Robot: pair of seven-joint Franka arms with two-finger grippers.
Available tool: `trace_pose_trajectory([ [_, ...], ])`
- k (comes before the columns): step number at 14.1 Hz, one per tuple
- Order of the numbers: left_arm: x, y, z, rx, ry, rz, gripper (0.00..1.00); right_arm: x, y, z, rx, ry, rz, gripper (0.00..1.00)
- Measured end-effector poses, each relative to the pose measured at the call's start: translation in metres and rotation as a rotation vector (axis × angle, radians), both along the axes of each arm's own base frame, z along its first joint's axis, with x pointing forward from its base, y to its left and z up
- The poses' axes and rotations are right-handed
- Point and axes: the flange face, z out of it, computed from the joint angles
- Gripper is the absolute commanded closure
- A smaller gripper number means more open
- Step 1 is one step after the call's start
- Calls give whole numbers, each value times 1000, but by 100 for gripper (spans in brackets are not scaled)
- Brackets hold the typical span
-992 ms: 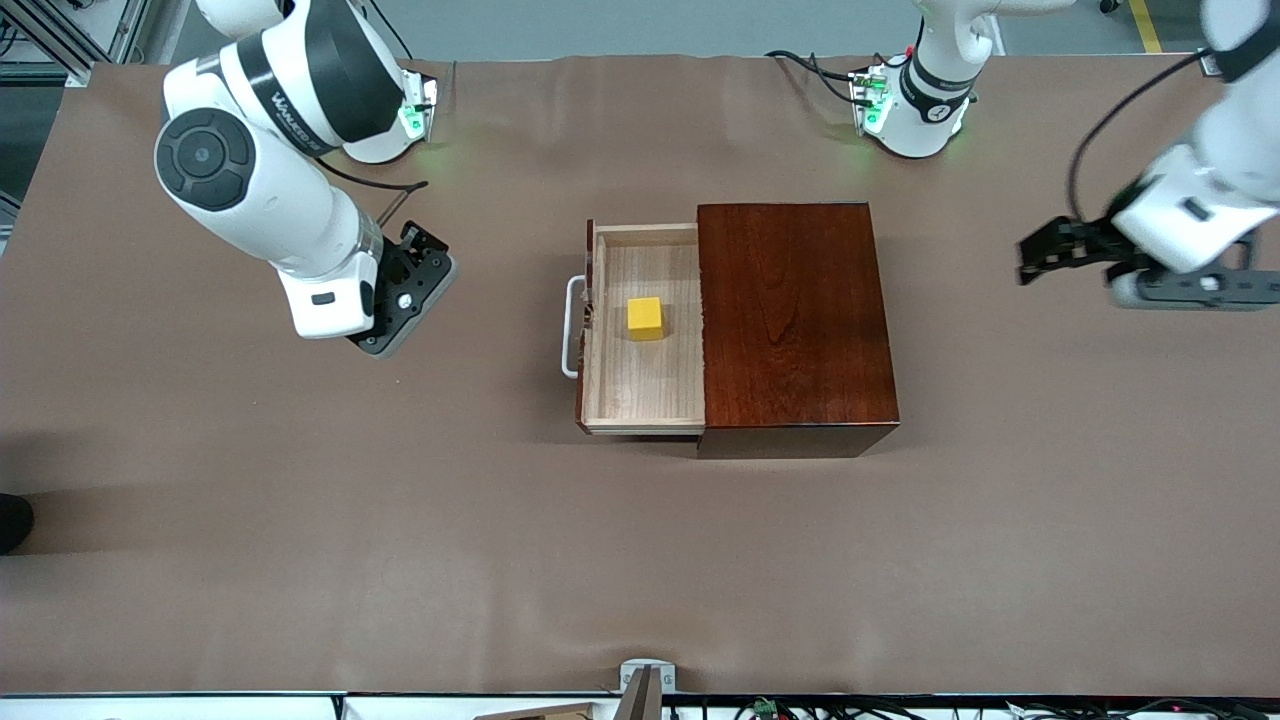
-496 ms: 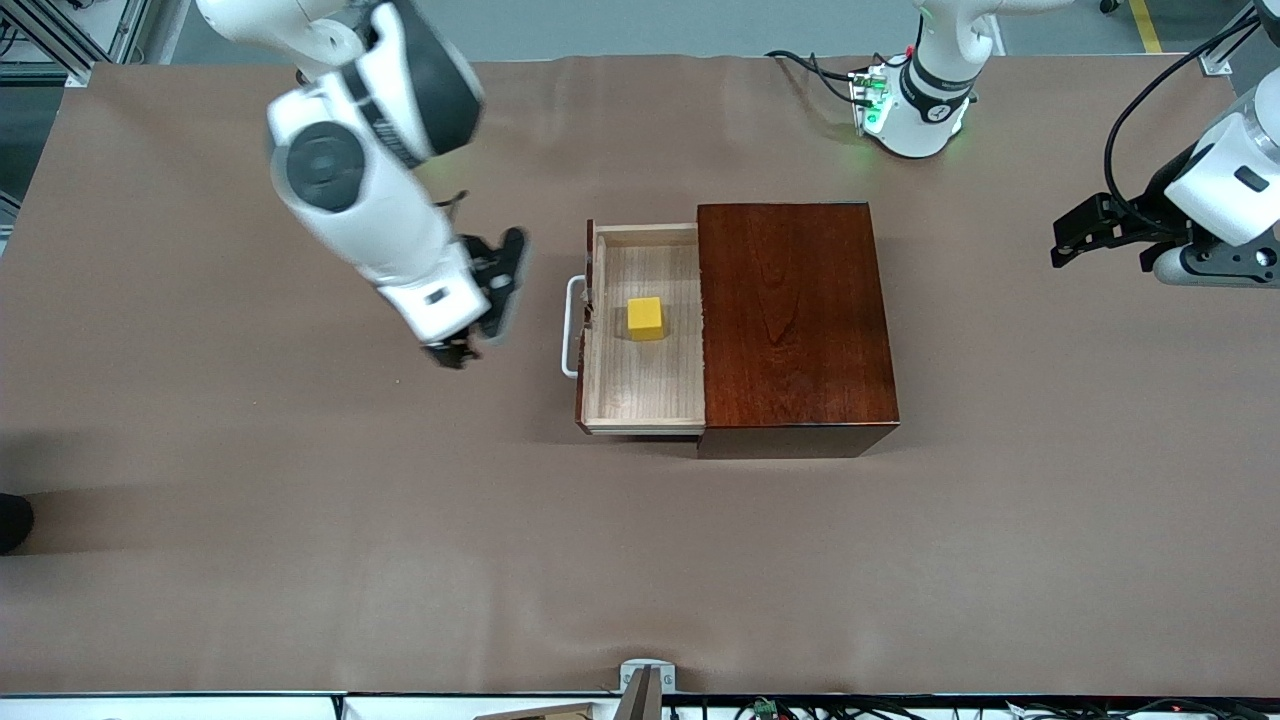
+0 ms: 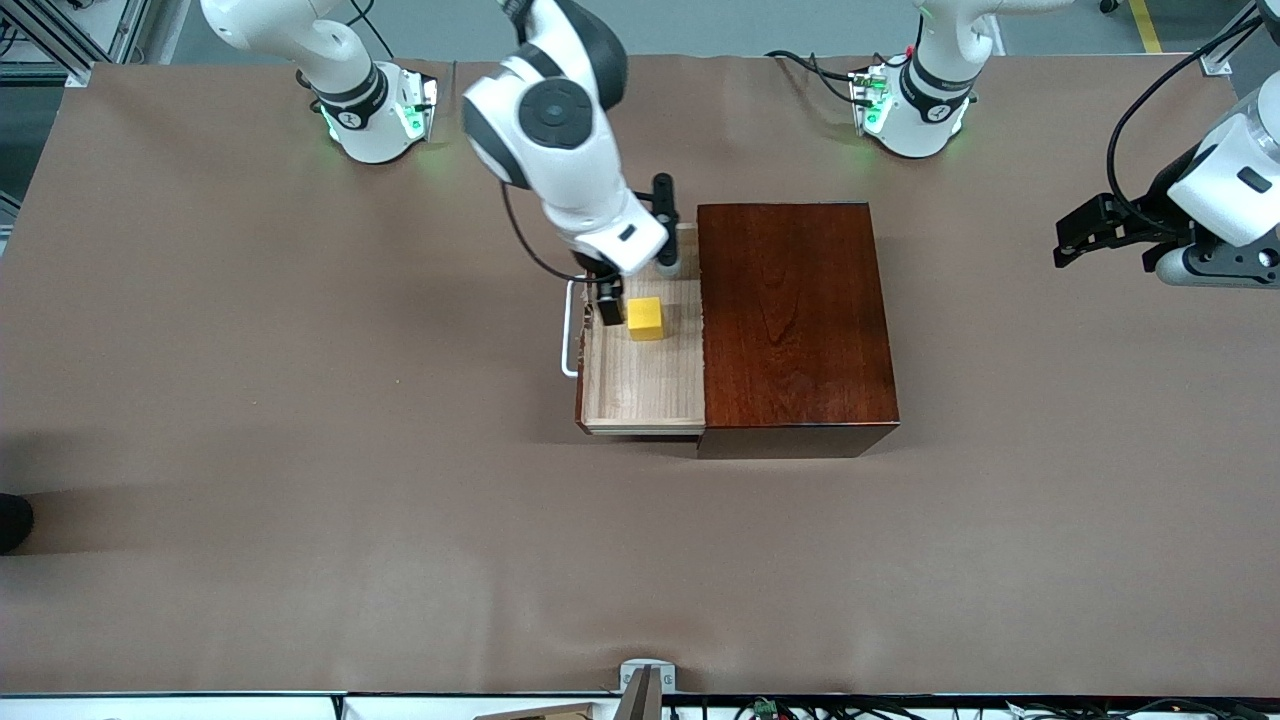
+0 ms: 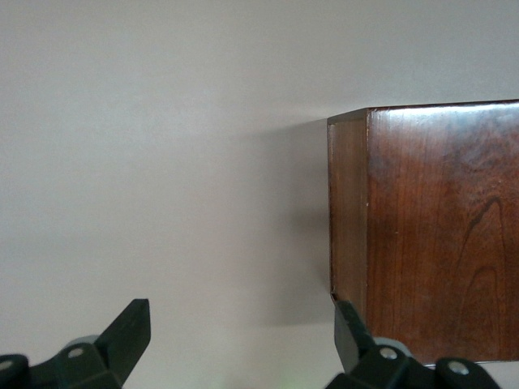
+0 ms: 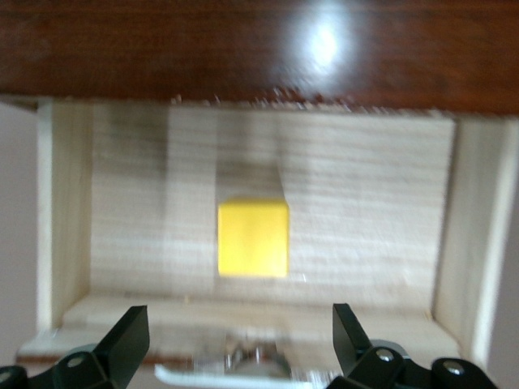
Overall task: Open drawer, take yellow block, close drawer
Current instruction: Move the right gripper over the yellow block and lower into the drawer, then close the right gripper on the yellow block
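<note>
So right now the drawer (image 3: 645,350) is pulled out of the dark reddish-brown wooden box (image 3: 790,320), sitting around the middle of the front view. It sticks out toward the right arm's end of the counter (image 3: 300,450), white loop handle (image 3: 570,330) at the outer end. The yellow block (image 3: 645,318) sits flat on the pale wood floor of the drawer, roughly mid-tray, not touching any of the walls.

The right claw (image 3: 632,285) is over the open drawer, a bit above center of the frame in the front view, coming down from the right arm's base at the upper left. One dark fingertip (image 3: 611,310) shows just beside the block on the handle side; the other side is mostly hidden under the white wrist. In the right wrist view the block (image 5: 253,239) sits between the two fingertips (image 5: 122,340) at the bottom of the frame, with the drawer (image 5: 65,243) all around it and the box edge (image 5: 259,49) across the top. Jaws are spread wide apart and nothing is gripped.

The left claw (image 3: 1075,237) hangs over bare counter at the far right edge of the front view, well apart from the box, just waiting. Its wrist view shows a corner of the box (image 4: 430,235) and its fingertips (image 4: 130,332) spread apart with nothing between them.
</note>
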Motion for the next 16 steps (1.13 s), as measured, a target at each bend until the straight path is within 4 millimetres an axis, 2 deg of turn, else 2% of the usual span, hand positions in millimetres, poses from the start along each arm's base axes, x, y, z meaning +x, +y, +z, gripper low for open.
trace_pose_trajectory([
  [2,0,0,0,0,0,0,0,0,9,-23,1,-4,0,0],
  [4,0,0,0,0,0,0,0,-1,14,-38,-6,4,-26,0],
  [16,0,1,-1,0,2,1,0,3,19,-69,-5,0,-69,0],
])
